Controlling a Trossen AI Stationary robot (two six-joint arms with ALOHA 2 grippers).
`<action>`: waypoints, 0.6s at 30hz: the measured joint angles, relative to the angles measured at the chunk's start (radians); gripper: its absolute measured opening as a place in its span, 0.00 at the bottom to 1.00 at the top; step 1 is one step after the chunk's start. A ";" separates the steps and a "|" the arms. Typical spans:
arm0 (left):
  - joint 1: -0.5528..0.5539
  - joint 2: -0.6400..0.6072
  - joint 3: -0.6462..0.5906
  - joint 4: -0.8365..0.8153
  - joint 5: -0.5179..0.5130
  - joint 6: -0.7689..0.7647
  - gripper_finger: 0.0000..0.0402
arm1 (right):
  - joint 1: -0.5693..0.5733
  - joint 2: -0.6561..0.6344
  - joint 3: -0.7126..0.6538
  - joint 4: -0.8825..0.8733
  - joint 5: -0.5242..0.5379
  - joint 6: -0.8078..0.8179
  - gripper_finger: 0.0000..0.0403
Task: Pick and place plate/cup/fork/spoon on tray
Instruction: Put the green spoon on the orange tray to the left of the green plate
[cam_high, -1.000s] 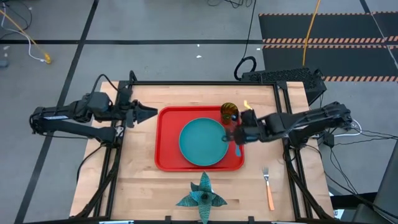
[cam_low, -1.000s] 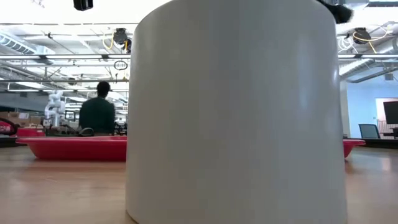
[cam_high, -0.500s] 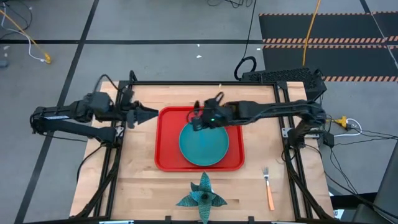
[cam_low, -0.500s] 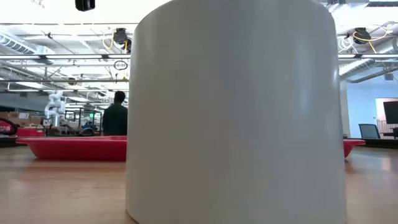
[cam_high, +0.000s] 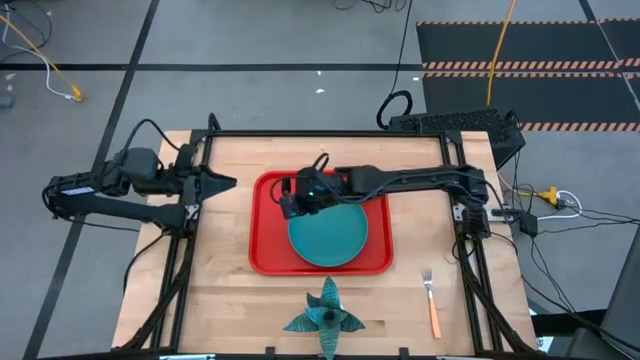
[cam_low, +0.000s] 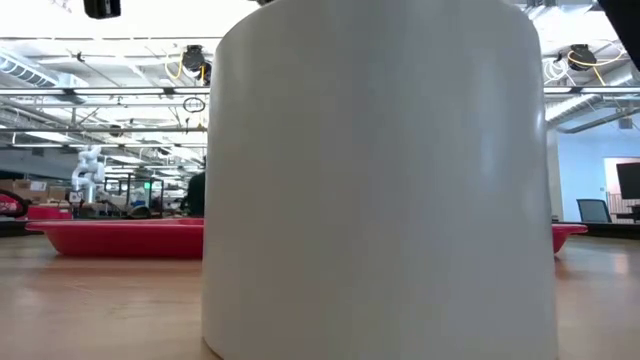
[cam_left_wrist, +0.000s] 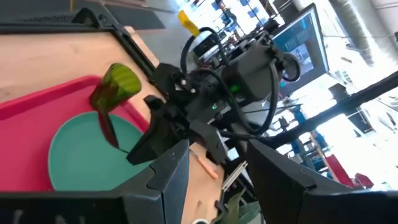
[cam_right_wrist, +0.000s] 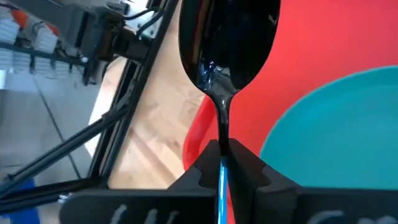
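Observation:
The red tray (cam_high: 265, 262) lies mid-table with the teal plate (cam_high: 330, 238) flat in it. The olive cup (cam_left_wrist: 118, 84) stands upright on the tray's far side; my right arm hides it in the high view. My right gripper (cam_high: 290, 203) reaches over the tray's far left part and is shut on the spoon (cam_right_wrist: 227, 37). The orange-handled fork (cam_high: 431, 300) lies flat on the table right of the tray. My left gripper (cam_high: 228, 183) is open and empty just left of the tray. My right gripper pinches the spoon's light blue handle (cam_right_wrist: 221, 177) between its two fingers, just behind the neck. The fingers lie along the spoon, and the dark bowl (cam_right_wrist: 227, 43) sticks out ahead of them over the tray's left rim. Whether the bowl touches the tray, I cannot tell.
A teal spiky star-shaped object (cam_high: 325, 315) sits near the table's near edge. A big white cylinder (cam_low: 380, 180) fills the low view, with the tray's rim (cam_low: 120, 238) behind it. Bare wood lies left of the tray and at the near right.
My right gripper has carried the spoon from the tray's right side toward the table's left, across the plate's far part, to the tray's far left. My left arm has drawn back a little toward the left edge.

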 joint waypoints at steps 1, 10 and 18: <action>0.000 0.000 0.000 -0.003 0.002 -0.002 0.41 | -0.005 0.008 0.000 0.019 -0.010 0.007 0.00; 0.000 -0.005 0.000 -0.009 0.073 0.007 0.41 | -0.016 0.056 0.001 0.153 -0.014 0.089 0.00; -0.001 -0.025 0.000 -0.016 0.108 0.002 0.41 | -0.008 0.107 0.002 0.205 -0.006 0.162 0.00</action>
